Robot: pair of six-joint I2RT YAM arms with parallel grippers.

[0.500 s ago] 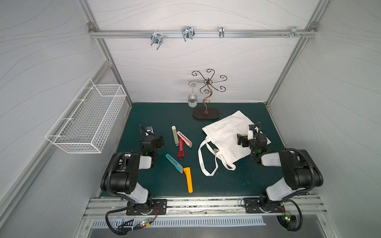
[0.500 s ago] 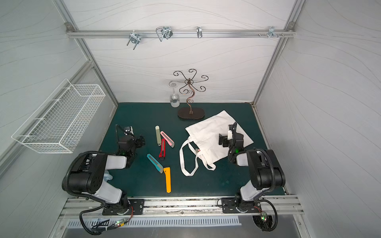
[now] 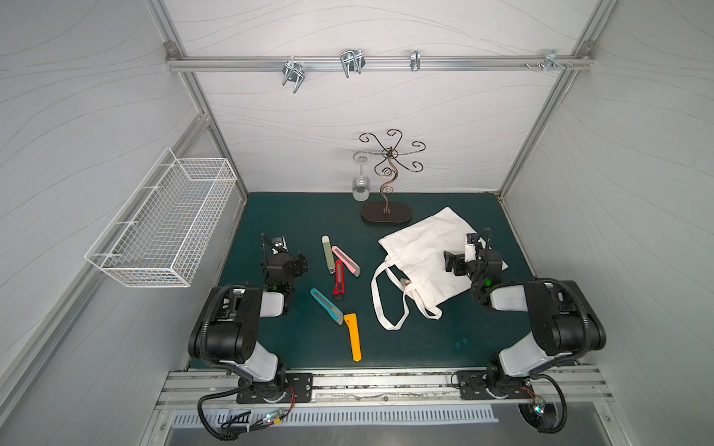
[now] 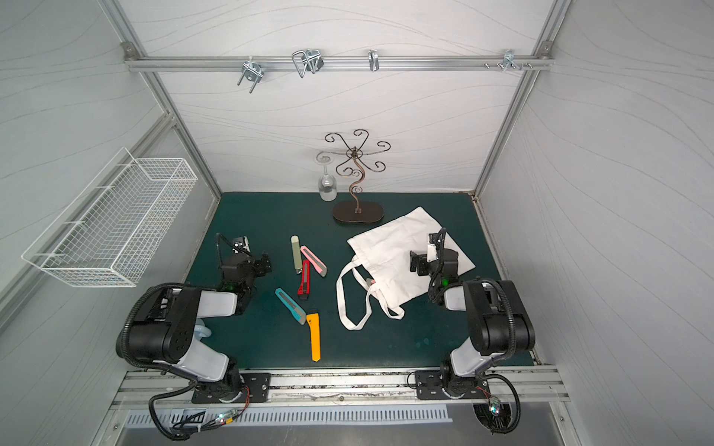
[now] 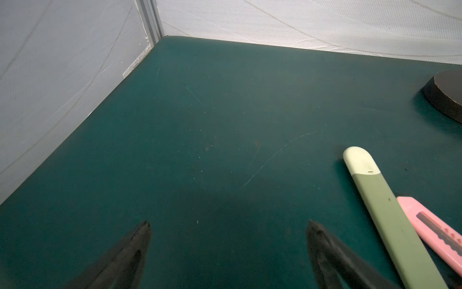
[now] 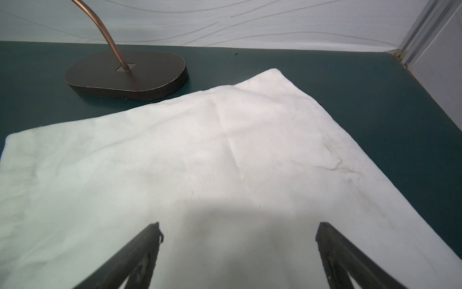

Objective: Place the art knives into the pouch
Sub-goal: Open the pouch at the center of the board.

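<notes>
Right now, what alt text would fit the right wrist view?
The right gripper, jaws open and empty, hovers over the flat off-white pouch on the green table. Beyond the pouch stands a dark oval base with a copper stem.

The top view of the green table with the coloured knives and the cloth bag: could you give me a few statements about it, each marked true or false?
1. The off-white canvas tote bag lies flat on the dark green mat. True.
2. The left tool grips the orange utility knife. False: its jaws are open and empty, and that knife lies on the mat.
3. The right tool is above the bag with its jaws open. True.
4. The clear wine glass stands upright on the mat. False: it hangs upside down from the curly metal stand.
5. The red utility knife lies on the mat, outside the bag. True.
</notes>
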